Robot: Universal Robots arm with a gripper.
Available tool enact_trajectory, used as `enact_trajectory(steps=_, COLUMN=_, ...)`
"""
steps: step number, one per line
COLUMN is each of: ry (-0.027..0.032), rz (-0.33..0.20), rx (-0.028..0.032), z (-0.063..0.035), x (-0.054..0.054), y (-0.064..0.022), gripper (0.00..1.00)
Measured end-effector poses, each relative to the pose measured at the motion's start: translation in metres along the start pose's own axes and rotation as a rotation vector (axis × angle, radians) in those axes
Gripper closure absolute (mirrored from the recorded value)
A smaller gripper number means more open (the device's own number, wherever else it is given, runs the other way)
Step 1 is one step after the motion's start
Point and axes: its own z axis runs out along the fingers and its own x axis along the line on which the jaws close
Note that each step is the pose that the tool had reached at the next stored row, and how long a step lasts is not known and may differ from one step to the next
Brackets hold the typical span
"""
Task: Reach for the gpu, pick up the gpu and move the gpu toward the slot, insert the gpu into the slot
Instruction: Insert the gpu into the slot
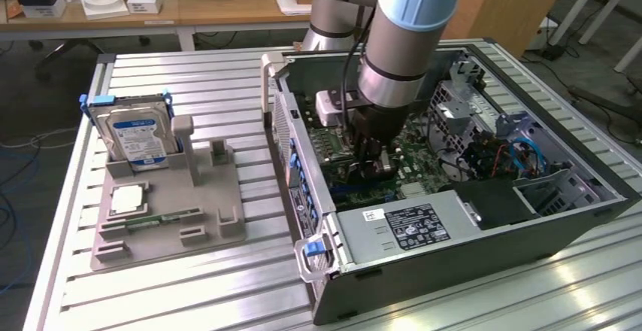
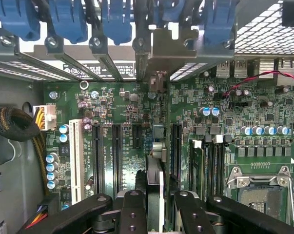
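1 gpu (image 2: 155, 195) stands on edge inside the open case (image 1: 561, 229), seen edge-on in the wrist view as a thin dark card running from between the pincer's fingers toward its silver bracket (image 2: 159, 56) at the case's rear wall. Its lower edge lies along a slot on the green motherboard (image 2: 122, 105), with long black slots just beside it on both sides, so room to either side is tight. Blue clips (image 2: 68, 19) line the rear wall above the bracket.

The pincer (image 2: 155, 212) is narrowly parted and gripping the gpu, 1 black finger (image 2: 132, 209) pressed against each face of the card. In the exterior view the arm (image 1: 401, 53) reaches straight down into the case, the pincer (image 1: 369, 162) low among the boards, walls close around it.

A power supply (image 1: 411, 226) with a black printed label, too small to read, fills the case's near corner. On the ribbed bench (image 1: 201, 286), well apart at the exterior view's left, a grey holder (image 1: 191, 218) carries a blue-labelled drive (image 1: 138, 137) upright.
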Motion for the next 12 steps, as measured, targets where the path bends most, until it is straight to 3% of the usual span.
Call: enact_trajectory(steps=12, ry=-0.0007, rz=-0.004, rx=-0.0006, z=0.0039, x=0.0003, y=0.0018, gripper=0.73)
